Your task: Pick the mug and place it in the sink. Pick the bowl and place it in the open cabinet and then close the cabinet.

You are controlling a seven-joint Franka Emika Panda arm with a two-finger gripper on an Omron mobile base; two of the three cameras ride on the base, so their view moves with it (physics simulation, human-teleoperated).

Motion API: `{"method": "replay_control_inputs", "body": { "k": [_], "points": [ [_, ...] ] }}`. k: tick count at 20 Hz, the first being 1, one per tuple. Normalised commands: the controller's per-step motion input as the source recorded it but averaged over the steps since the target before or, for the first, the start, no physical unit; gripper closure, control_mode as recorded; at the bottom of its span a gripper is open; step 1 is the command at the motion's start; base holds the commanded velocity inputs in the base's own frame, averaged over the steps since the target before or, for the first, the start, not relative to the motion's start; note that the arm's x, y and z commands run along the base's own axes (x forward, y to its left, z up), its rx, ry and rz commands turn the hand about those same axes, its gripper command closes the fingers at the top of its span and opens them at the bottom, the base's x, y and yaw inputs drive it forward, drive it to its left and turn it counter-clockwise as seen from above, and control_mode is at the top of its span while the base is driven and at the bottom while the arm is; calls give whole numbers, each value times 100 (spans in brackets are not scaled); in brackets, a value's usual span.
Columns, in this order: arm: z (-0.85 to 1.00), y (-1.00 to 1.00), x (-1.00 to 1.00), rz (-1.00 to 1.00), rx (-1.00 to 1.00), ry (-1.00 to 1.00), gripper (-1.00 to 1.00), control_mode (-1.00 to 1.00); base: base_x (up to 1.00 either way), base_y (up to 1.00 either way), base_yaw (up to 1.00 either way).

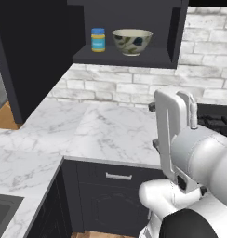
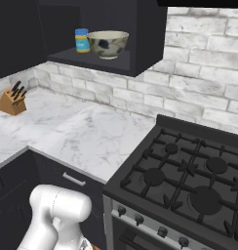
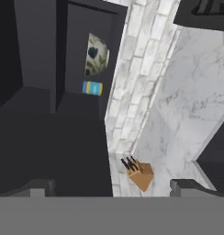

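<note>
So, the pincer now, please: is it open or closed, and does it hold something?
Pincer: open, fingers wide apart, holding nothing.

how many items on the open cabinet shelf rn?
2: a small blue-and-yellow jar on the left and a wide cream bowl with dark floral pattern to its right, both on the dark open cabinet shelf. Parts behind the door may hide more.

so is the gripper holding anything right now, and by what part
Nothing is held. In the hand view the gripper stands wide open with nothing between its fingertips; the bowl already sits in the cabinet.
</note>
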Motion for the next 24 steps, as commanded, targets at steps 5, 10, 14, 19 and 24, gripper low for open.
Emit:
{"method": "replay_control_inputs", "body": {
  "k": [5,10,14,19,24],
  "points": [
    [-7,49,-4,0,0,-5,-100,-100,0,0,0],
    [-15,50,-2,0,1,-6,-100,-100,0,0,0],
    [-19,48,0,0,1,-8,-100,-100,0,0,0],
    [-17,38,11,0,0,-10,-100,-100,0,0,0],
    [-23,50,6,0,1,-10,-100,-100,0,0,0]
  ]
}}
